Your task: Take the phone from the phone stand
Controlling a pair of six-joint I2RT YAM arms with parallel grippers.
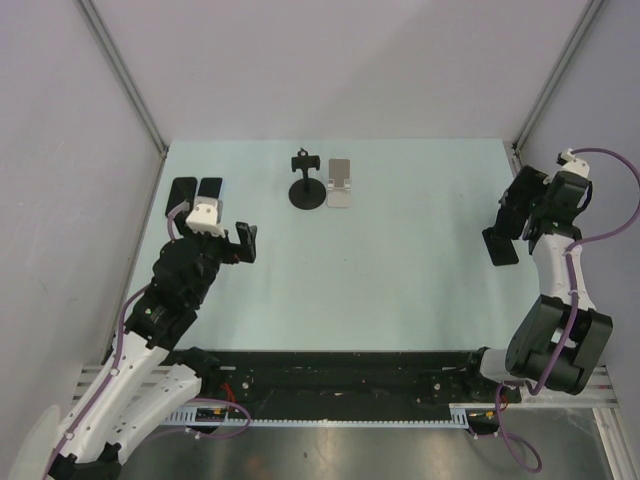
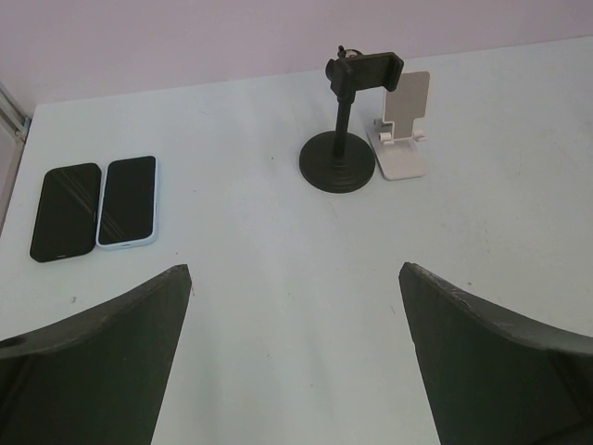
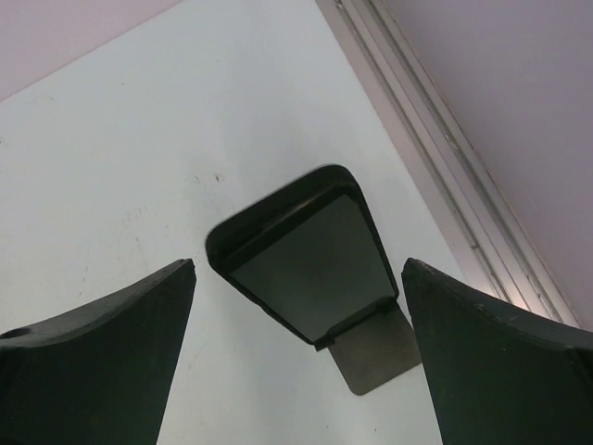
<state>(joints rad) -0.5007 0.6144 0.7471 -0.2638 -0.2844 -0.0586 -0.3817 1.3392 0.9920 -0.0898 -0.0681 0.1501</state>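
A dark phone leans on a small stand with a grey base plate at the right edge of the table. In the top view the phone and its stand show as one dark shape. My right gripper is open just above the phone, one finger on each side, not touching it; it also shows in the top view. My left gripper is open and empty over bare table at the left, seen in the top view.
Two phones lie flat at the back left, one black and one with a light-blue case. A black clamp stand and a white folding stand stand empty at the back middle. A wall rail runs close by the right stand.
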